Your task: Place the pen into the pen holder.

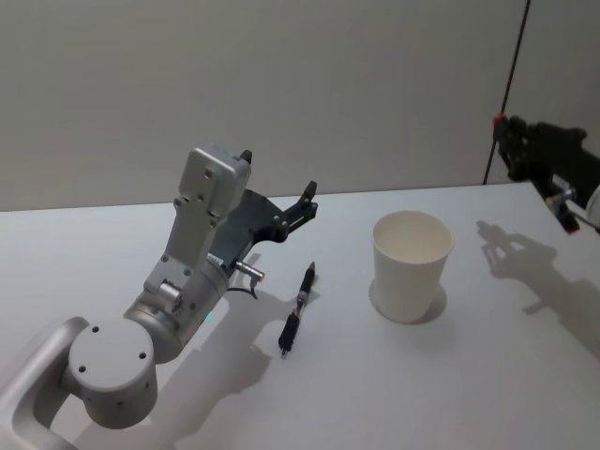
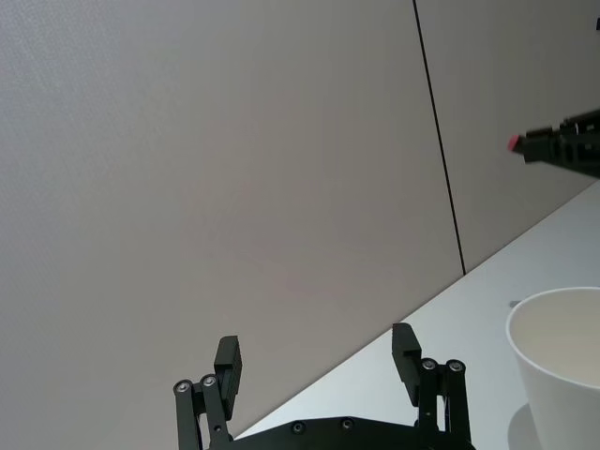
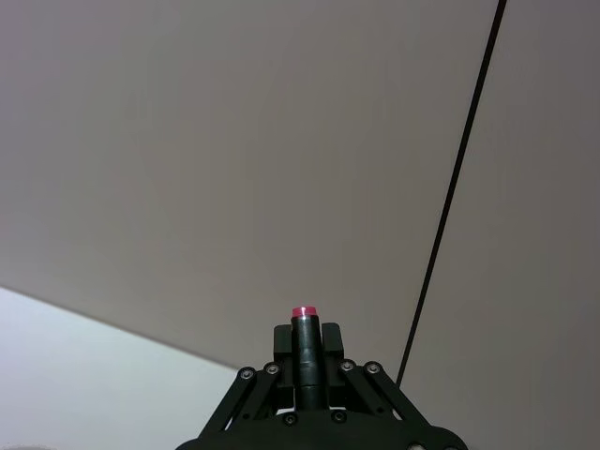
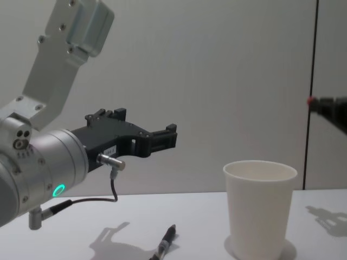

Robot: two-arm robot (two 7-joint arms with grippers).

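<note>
A black pen [image 1: 298, 307] [image 4: 165, 244] lies on the white table [image 1: 112, 244], to the left of the pen holder [image 1: 411, 264] [image 4: 259, 208] [image 2: 562, 366], a plain white paper cup standing upright. My left gripper [image 1: 278, 173] [image 2: 317, 352] [image 4: 145, 123] hangs open above the table, up and behind the pen, with nothing between its fingers. My right gripper [image 1: 508, 136] [image 3: 305, 337] [image 4: 325, 104] is raised at the far right, beyond the cup, shut on a black pen-like stick with a red end [image 3: 304, 312].
A plain grey wall [image 1: 281, 75] with a dark vertical seam [image 1: 506, 84] stands behind the table. The left arm's large silver joints [image 1: 108, 370] take up the near left. Bare table surface lies in front of the cup and pen.
</note>
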